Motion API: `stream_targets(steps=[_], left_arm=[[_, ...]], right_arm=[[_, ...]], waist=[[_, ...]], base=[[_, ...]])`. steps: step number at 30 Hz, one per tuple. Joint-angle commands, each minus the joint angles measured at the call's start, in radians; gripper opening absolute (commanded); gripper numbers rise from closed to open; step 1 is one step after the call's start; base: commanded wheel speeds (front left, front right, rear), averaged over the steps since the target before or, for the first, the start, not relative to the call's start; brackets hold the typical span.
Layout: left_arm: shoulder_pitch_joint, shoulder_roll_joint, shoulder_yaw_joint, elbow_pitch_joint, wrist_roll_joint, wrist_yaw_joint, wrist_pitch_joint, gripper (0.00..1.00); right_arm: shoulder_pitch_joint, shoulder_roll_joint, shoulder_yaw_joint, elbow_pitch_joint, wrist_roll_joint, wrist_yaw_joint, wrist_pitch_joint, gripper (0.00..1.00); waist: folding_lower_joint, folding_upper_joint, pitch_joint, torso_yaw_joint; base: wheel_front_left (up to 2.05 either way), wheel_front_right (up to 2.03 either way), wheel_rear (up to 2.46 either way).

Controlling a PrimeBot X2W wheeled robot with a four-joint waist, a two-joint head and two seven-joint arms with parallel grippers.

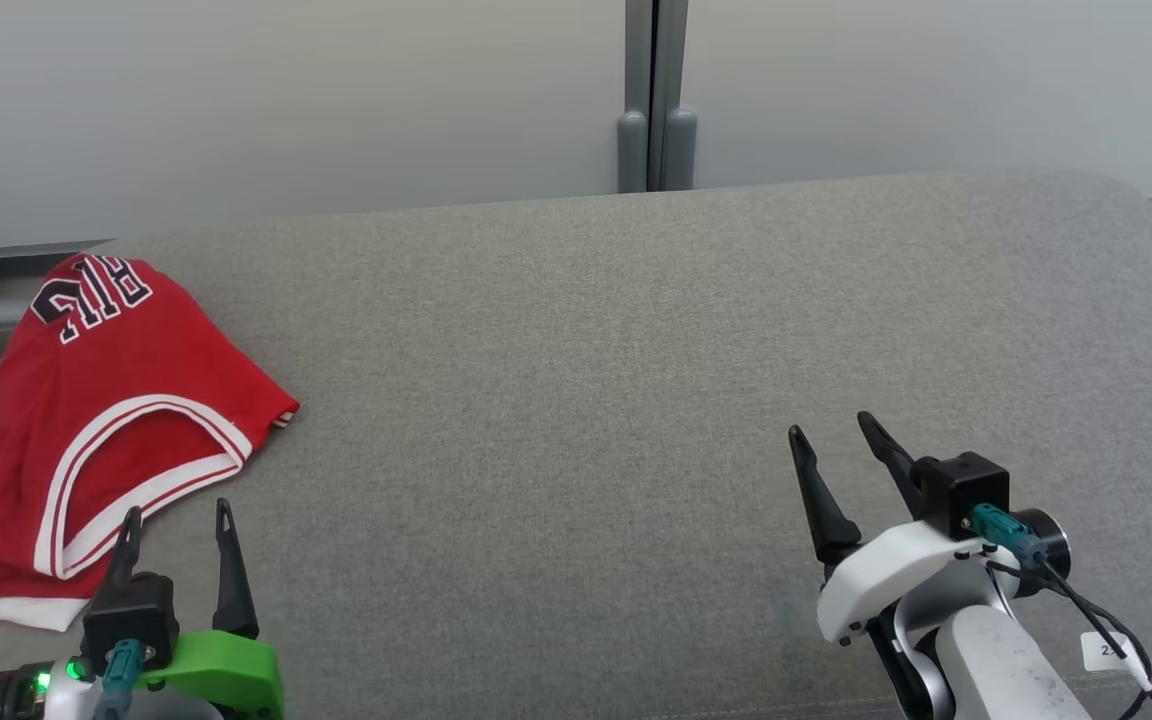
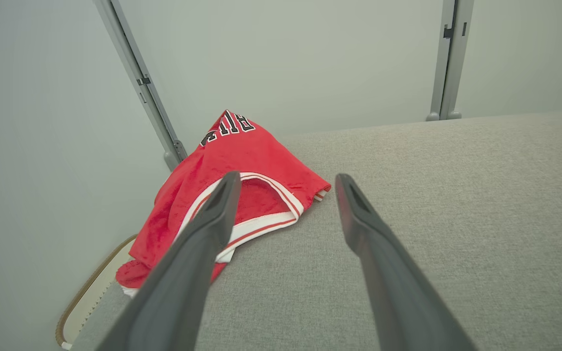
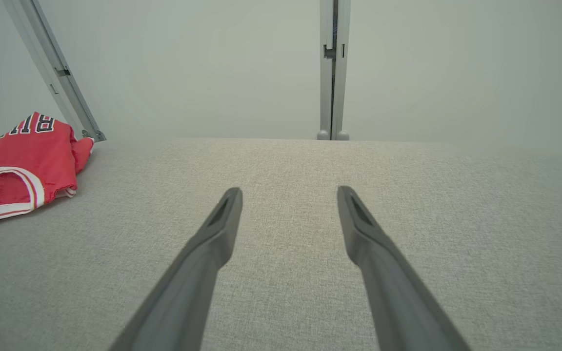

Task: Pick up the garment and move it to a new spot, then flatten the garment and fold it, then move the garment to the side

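Grey fabric-covered worktop (image 1: 636, 350), rounded far corners. Behind it, pale wall panels (image 1: 286, 90) joined by a grey upright post (image 1: 656, 90) with two rounded feet. Off the left edge: brown-rimmed pale object (image 2: 90, 287), identity unclear.

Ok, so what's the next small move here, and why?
Probably turn the view left, toward the jersey, keeping both grippers open and off it. The jersey lies bunched at the left edge of the grey surface, held by neither gripper. The left gripper is open and close by it, while the right gripper, also open, sits far across the surface.
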Motion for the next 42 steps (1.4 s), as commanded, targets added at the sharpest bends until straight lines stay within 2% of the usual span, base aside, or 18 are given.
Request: stream_targets(steps=[1, 11, 31, 42], left_arm=[[0.007, 0.008, 0.002, -0.008, -0.007, 0.004, 0.002, 1.00], [0.020, 0.019, 0.012, -0.019, -0.019, 0.016, -0.001, 1.00], [0.057, 0.042, 0.022, -0.039, -0.039, 0.038, 0.012, 1.00], [0.073, 0.054, 0.028, -0.060, -0.044, 0.054, 0.019, 1.00]], right_arm=[[0.009, -0.003, -0.001, 0.000, 0.008, 0.000, -0.006, 1.00], [0.020, -0.003, 0.004, 0.016, 0.023, 0.000, -0.008, 1.00], [0.036, -0.004, 0.028, 0.038, 0.047, 0.000, -0.020, 1.00], [0.029, -0.004, 0.052, 0.050, 0.064, 0.000, -0.029, 1.00]], waist=[[0.0000, 0.0000, 0.001, 0.015], [0.0000, 0.0000, -0.003, 0.118], [0.0000, 0.0000, -0.036, 0.400], [0.0000, 0.0000, -0.036, 0.473]], base=[[0.00, 0.00, 0.00], [0.00, 0.00, 0.00], [0.00, 0.00, 0.00], [0.00, 0.00, 0.00]])
